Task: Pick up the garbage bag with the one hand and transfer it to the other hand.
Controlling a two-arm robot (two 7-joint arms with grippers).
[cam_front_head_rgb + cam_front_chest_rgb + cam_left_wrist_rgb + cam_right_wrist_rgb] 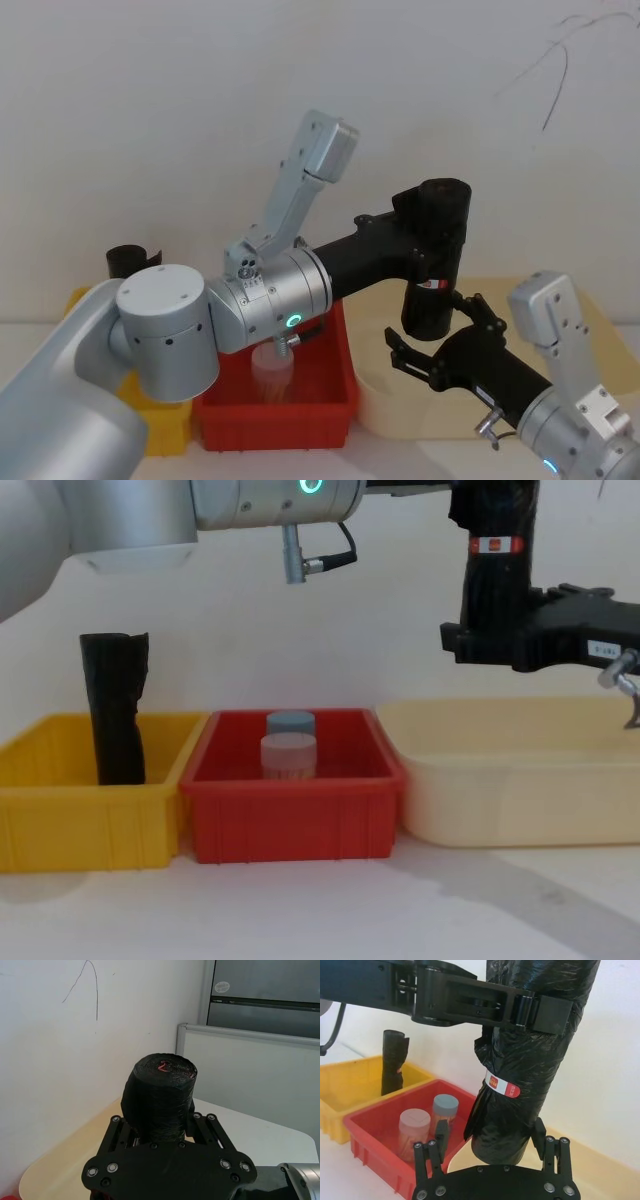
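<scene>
The garbage bag point(436, 262), a black roll with a red-and-white label band point(502, 1086), hangs upright above the beige tray. My left gripper point(432, 228) is shut on the bag's upper half point(160, 1097), reaching in from the left on the silver arm with the green ring. My right gripper point(492, 1152) comes up from below right and stands open. Its fingers point(441, 1135) straddle the bag's lower end point(495, 600), with a gap showing on one side.
A yellow bin point(60, 800) at the left holds a plain black roll point(115, 705). The red bin point(295, 815) holds two capped jars point(288, 750). A beige tray point(520, 780) lies under the right gripper. A white wall stands close behind.
</scene>
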